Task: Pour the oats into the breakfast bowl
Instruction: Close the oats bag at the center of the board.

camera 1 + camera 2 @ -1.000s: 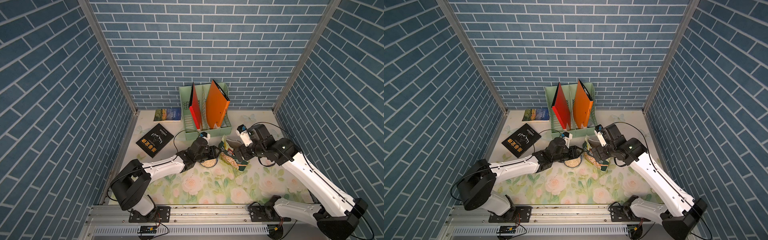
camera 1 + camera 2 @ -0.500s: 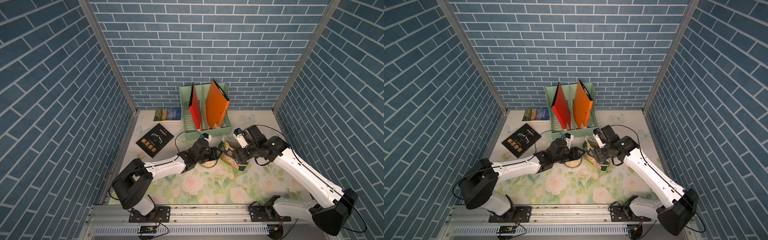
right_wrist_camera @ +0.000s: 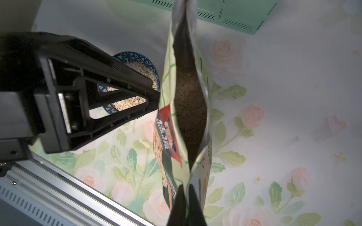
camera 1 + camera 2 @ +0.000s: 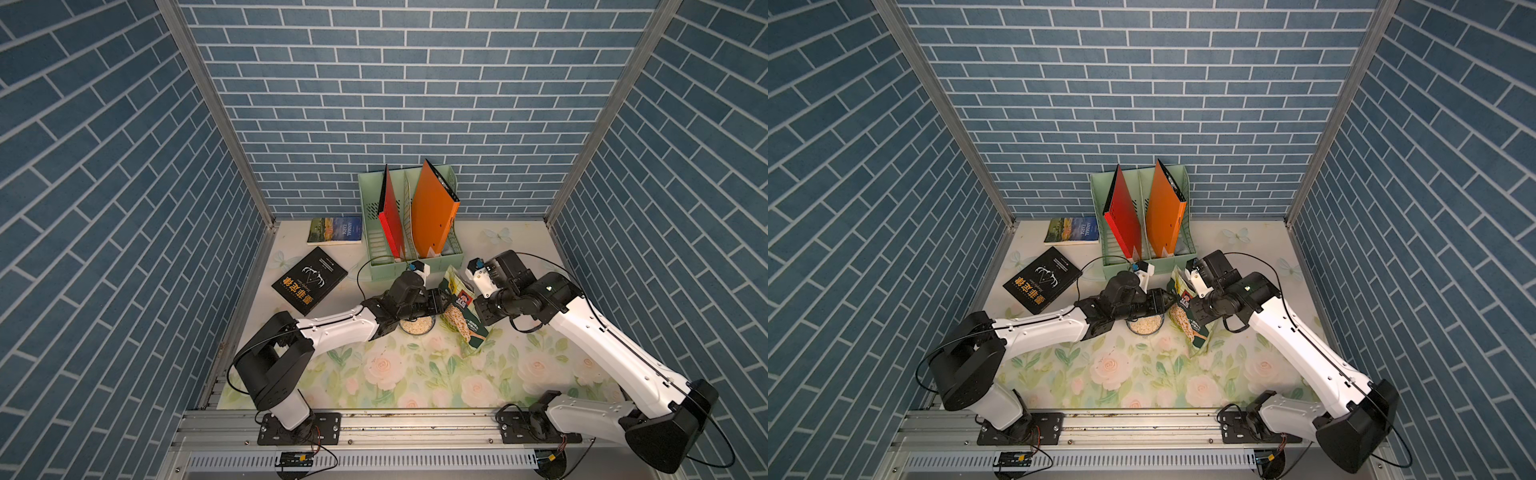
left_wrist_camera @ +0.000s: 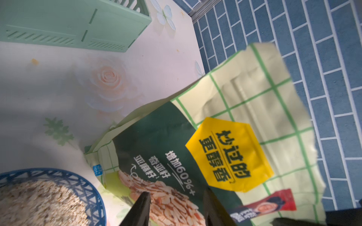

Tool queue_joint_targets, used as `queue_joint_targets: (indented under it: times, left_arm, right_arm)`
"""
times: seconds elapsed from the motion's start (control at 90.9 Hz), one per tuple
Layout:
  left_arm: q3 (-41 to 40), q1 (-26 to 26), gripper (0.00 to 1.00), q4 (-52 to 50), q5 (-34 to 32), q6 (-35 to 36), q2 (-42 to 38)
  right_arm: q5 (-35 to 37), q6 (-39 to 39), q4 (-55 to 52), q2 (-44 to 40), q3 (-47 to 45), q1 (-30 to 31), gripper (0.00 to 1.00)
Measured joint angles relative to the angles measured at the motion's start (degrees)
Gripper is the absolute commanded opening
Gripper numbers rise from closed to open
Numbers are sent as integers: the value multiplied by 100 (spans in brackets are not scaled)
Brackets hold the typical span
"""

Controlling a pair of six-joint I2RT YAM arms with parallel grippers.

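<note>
The green-and-cream pouch (image 4: 462, 312) (image 4: 1185, 311) stands upright on the floral mat with its top open. Inside it I see oats (image 3: 189, 97). My right gripper (image 3: 186, 188) (image 4: 481, 318) is shut on the pouch's (image 3: 168, 129) top edge at one end of the opening. The breakfast bowl (image 4: 417, 327) (image 4: 1145, 324) (image 3: 137, 57) sits just left of the pouch and holds oats (image 5: 39, 199). My left gripper (image 5: 177, 193) (image 4: 441, 304) hangs over the bowl's (image 5: 94, 187) far side. It is open, with its fingertips against the pouch's (image 5: 225, 137) printed face.
A mint file rack (image 4: 415, 268) with a red folder (image 4: 390, 216) and an orange folder (image 4: 434, 212) stands close behind the bowl. A black book (image 4: 309, 280) and a second book (image 4: 336, 230) lie at the back left. The metal rail (image 4: 374, 428) runs along the front.
My right gripper has closed from wide open onto the pouch's top edge, and that arm shifted slightly toward the pouch. The left jaws widened a little; the left arm stayed over the bowl.
</note>
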Motion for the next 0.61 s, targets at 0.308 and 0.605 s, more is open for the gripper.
queue_joint_targets:
  times: [0.308,0.605]
  left_arm:
    - [22,-7,50,24,11,0,22]
    - [22,-7,49,11,-4,2,22]
  right_arm:
    - [-208,227,535,-247,-240,0,45]
    - [26,70,1034,210,-293,0,0]
